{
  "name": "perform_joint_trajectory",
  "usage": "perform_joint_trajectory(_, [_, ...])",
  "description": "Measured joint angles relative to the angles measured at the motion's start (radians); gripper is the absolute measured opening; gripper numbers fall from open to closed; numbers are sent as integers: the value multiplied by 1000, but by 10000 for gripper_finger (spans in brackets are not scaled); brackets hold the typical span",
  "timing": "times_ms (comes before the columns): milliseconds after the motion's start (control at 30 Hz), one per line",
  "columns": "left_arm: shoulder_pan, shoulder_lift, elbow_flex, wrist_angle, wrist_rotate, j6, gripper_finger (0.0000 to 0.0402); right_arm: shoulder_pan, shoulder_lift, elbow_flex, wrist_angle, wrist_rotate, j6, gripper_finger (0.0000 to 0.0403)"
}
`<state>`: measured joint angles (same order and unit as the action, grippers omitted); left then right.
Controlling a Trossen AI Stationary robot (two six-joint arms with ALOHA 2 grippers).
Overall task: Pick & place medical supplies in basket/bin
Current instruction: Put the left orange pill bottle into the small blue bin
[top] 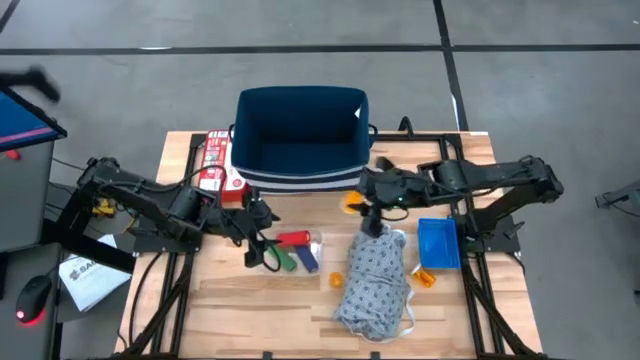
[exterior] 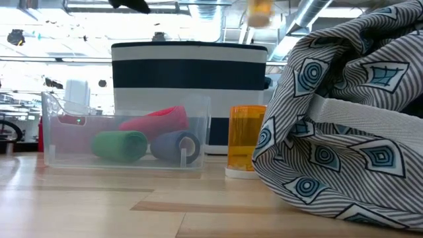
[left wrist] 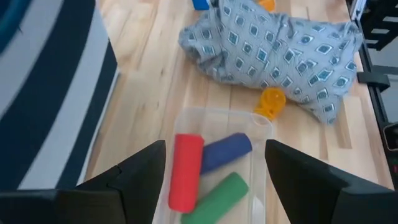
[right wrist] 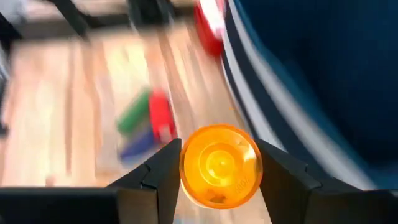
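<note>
My right gripper [right wrist: 221, 180] is shut on an orange pill bottle [top: 351, 203], held high above the table just in front of the navy striped basket [top: 300, 130]. My left gripper [left wrist: 214, 171] is open and hovers over a clear tray [top: 300, 250] holding red [left wrist: 185, 171], blue [left wrist: 225, 151] and green [left wrist: 217, 198] cylinders, touching none. The grey patterned garment [top: 375, 282] lies bunched on the table. One orange bottle [exterior: 246, 140] stands beside it and another [top: 426, 278] lies near the small blue bin [top: 437, 243]. My right gripper pinches the orange pill bottle by its round side wall [right wrist: 186, 165], one finger [right wrist: 158, 177] on each side. The bottle's round end [right wrist: 221, 163] faces the wrist camera. The bottle is lifted clear of the table and shows near the top of the low view [exterior: 260, 12].
A red-and-white flat box [top: 212, 160] lies left of the basket. Bare wood lies along the table's near left part [top: 240, 310]. Black frame rails run along both table sides.
</note>
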<state>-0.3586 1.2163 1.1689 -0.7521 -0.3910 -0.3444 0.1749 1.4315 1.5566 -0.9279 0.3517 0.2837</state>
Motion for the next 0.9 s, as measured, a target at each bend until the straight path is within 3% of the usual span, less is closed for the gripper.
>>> perform_joint_trajectory(167, [-17,0,-38,-4,-2,-45,265,70,-28,-5,-265,28,183,176])
perform_joint_trajectory(333, [-24,0,-79,3,-4,-104,266,178,-85,-96,-422,74,417,176])
perform_joint_trajectory(600, [-24,-4,-111,32,-4,-135,265,357,-253,-340,-505,176,932,177])
perform_joint_trajectory(900, [-24,-4,-111,65,-5,-146,266,503,-379,-627,-512,174,1433,178])
